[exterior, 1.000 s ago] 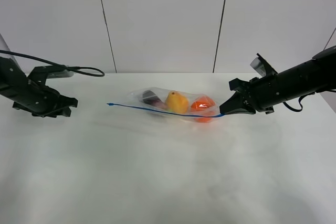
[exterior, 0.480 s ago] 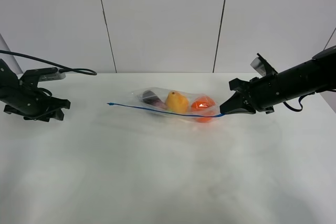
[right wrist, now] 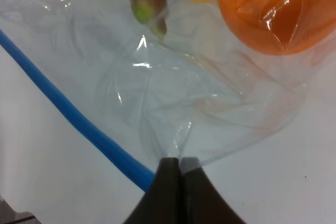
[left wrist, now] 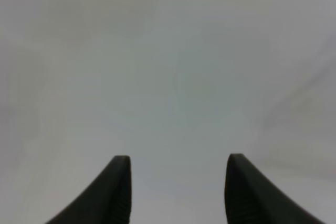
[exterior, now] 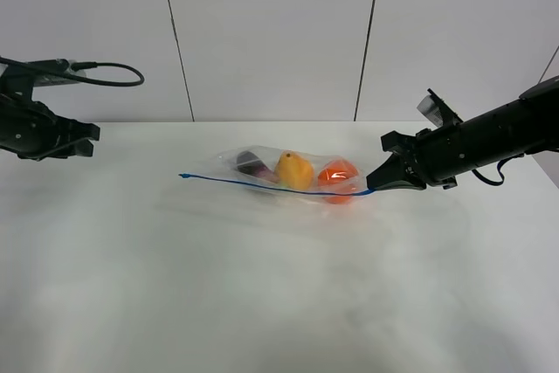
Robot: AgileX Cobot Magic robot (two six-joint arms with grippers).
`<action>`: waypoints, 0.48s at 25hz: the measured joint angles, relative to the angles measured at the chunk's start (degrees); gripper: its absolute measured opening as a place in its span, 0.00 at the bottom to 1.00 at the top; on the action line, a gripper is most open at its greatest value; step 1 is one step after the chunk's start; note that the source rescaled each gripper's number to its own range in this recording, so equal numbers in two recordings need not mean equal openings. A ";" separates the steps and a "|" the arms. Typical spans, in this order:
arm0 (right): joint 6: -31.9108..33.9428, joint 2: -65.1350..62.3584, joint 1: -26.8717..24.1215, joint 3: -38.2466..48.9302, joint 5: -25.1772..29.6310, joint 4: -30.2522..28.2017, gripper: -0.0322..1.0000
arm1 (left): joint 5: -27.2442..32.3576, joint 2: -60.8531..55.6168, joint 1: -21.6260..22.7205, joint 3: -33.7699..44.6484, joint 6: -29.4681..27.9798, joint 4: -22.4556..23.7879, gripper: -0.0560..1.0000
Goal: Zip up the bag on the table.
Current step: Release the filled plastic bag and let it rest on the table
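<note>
A broad white table [exterior: 262,303] fills most of the scene beneath a pale panelled wall [exterior: 271,32], with a black robot arm reaching in from each side. The right arm [exterior: 489,141] stretches from the right edge toward the middle. The left arm [exterior: 26,128] hangs over the far left of the tabletop, with a black cable [exterior: 105,72] looping off its back. The bag [exterior: 236,163], clear and crinkled, lies a little beyond the table's centre with its length running left to right, well apart from the left arm. A blue zipper strip [exterior: 262,185] runs along the bag's near side, from a loose tip at the left to the corner at the right. Whether the strip is sealed cannot be told. Three pieces of produce show through the plastic. An orange piece [exterior: 336,176] sits at the right, a yellow one [exterior: 294,169] in the middle and a dark purple one [exterior: 251,163] at the left. In the right wrist view the purple one shows a green tip. The right gripper [right wrist: 179,162] has its jaws pressed together on the bag's right-hand corner, pinching the plastic just beside the end of the blue strip. The left gripper [left wrist: 178,160] stands with its jaws wide apart and grasps nothing, with only bare white surface showing between its fingers.
</note>
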 joint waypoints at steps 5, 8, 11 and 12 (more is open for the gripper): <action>0.00 0.00 0.00 0.00 0.00 -0.07 0.03 | 0.76 -6.65 -3.32 0.00 3.55 -2.57 0.88; 0.00 0.00 0.00 0.00 0.00 -0.07 0.03 | 2.99 -11.10 -5.54 0.00 4.52 -2.83 0.88; 0.00 0.00 0.00 0.00 0.00 -0.20 0.03 | 5.67 -16.64 -5.75 0.00 4.66 -2.83 0.88; 0.00 0.00 0.00 0.00 0.00 -0.20 0.03 | 6.41 -18.76 -5.75 0.00 4.73 -2.78 0.88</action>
